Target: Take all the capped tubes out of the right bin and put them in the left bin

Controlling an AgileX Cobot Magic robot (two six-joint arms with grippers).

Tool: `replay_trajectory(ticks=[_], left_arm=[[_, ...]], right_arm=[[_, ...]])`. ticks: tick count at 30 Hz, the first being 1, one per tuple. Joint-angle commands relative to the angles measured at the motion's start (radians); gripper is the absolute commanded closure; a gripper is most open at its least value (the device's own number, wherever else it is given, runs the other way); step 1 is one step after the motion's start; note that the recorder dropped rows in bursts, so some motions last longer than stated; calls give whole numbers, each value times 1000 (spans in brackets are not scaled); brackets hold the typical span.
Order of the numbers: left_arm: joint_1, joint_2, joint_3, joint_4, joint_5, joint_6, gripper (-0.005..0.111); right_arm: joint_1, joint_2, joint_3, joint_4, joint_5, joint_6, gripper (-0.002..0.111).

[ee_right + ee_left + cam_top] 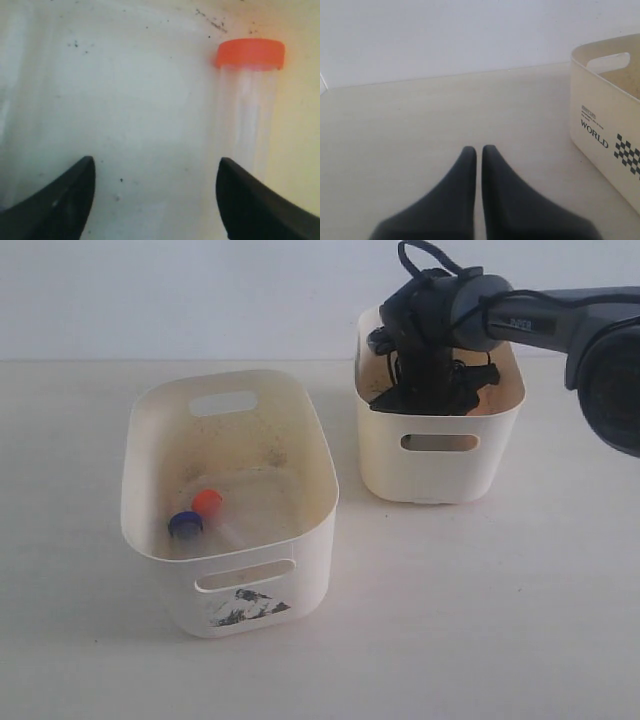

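The right gripper (156, 162) hangs inside the right bin (440, 465) with its two dark fingers (65, 195) spread wide and nothing between them. On the bin's speckled floor (140, 90) lies one orange-red capped tube (250, 100), its clear body running from the cap toward one finger. It sits in line with that finger rather than in the gap, and the wrist view does not show whether the two touch. From across the room, the grey right arm (560, 325) reaches in from the right and bends down over the bin's rim. Its black wrist and cables hide the gripper and the tube from the exterior view.

The left gripper (479, 149) hovers low over the bare table (420, 115) with its fingertips pressed together and nothing pinched. Near it, at the edge of its wrist view, stands a bin side (600, 125) printed WORLD beside a black checker pattern. That view does not show which bin this is. The left arm does not appear in the exterior view.

The left bin (160, 570), the larger one with a black smudged sticker (248, 608) under its front handle slot, stands close to the right bin on the pale tabletop. Two tubes lie on its floor, touching or nearly so: a second orange-red capped tube (208, 501) and the blue-capped tube (185, 525), both toward the bin's front left.
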Motion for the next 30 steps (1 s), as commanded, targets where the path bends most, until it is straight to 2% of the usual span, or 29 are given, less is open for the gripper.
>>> replay_trajectory(ticks=[1, 18, 23, 25, 28, 30], left_arm=[[1, -2, -4, -11, -9, -12, 102], [1, -2, -4, -11, -9, -12, 102], [1, -2, -4, -11, -9, -12, 102], [1, -2, -4, -11, -9, -12, 102], [1, -2, -4, -11, -9, -12, 102], [1, -2, -4, -11, -9, -12, 102]], right_arm=[[0, -19, 9, -72, 21, -10, 31], [0, 60, 10, -99, 73, 26, 30], [0, 62, 10, -36, 37, -2, 30], [0, 62, 10, -4, 31, -7, 35], [0, 62, 10, 30, 23, -16, 55], [0, 58, 10, 46, 30, -18, 73]])
